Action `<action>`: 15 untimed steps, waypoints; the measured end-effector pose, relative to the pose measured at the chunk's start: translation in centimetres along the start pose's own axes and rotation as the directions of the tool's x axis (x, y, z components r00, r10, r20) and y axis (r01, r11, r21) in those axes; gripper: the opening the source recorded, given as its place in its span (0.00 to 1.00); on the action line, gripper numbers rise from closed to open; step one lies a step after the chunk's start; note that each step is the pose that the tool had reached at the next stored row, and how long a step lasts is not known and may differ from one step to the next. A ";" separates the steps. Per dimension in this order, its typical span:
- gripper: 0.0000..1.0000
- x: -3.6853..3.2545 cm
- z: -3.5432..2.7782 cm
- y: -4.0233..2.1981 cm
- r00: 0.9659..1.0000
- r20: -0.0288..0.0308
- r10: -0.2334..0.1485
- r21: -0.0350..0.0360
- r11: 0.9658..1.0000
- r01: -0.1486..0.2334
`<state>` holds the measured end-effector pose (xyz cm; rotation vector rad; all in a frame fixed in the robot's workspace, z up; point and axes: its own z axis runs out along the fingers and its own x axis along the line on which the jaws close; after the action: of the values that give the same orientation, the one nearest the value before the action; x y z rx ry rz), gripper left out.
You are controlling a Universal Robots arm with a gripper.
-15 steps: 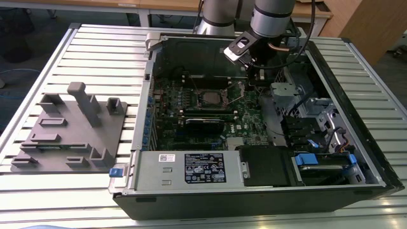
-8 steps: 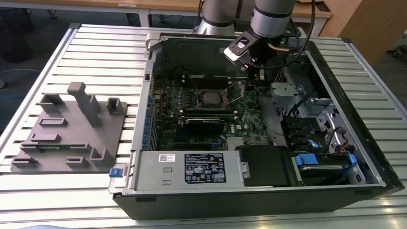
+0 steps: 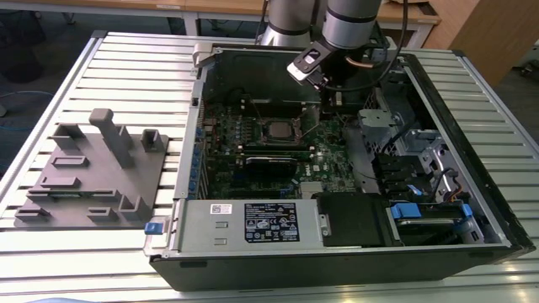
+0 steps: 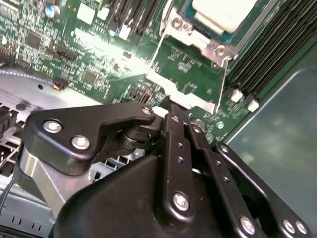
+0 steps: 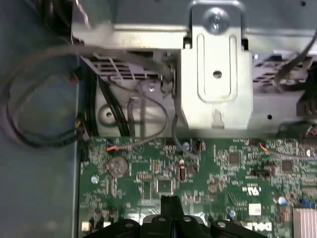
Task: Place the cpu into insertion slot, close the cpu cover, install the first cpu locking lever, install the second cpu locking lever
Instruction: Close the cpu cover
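Currently, your inventory reads as follows.

Surface: a slatted metal desk (image 3: pixel 126 69) carries an open computer case (image 3: pixel 337 265). A grey fixture (image 3: pixel 93 177) with upright posts lies at the exterior view's left.

Room: wooden tables (image 3: pixel 227 7) stand along the top of the frame, and the arm (image 3: pixel 349 22) comes down from there.

Inside the case: a green circuit board (image 3: pixel 329 151) fills the middle. A grey power supply box (image 3: pixel 211 230) lies along the lower edge.

Task item: the cpu (image 3: pixel 279 130) sits flat in the insertion slot (image 3: pixel 296 131) near the centre of the frame, its pale top facing up. In the second wrist view the cpu (image 4: pixel 223 12) is bordered by the silvery cpu cover (image 4: pixel 193 33). You cannot tell whether that frame is fully down.

Fingers: the fingers (image 3: pixel 331 95) hang up and to the right of the cpu, near it but apart, over the far side of the board. In both wrist views the fingers (image 4: pixel 174 124) (image 5: pixel 171 203) are clenched, tips pressed together. They sit just above the board, close to the socket's silvery edge.

Other items: a round coin cell (image 5: pixel 118 166) sits on the board and a metal bracket (image 5: pixel 218 74) stands beyond it.

Markings: a black-and-white printed label (image 3: pixel 274 222) is stuck on the power supply box. White lettering (image 5: pixel 257 225) is printed on the board.
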<state>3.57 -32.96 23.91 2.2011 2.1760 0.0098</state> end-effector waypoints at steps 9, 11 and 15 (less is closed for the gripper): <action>0.11 -0.02 -0.08 -2.36 1.000 0.000 0.001 -0.015 1.000 -0.001; 0.11 -0.03 -0.09 -2.88 1.000 -0.001 0.001 -0.018 1.000 -0.001; 0.11 -0.04 -0.11 -3.46 1.000 0.000 0.001 -0.020 1.000 -0.001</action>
<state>0.11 -32.96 23.88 2.1916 2.1658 0.0311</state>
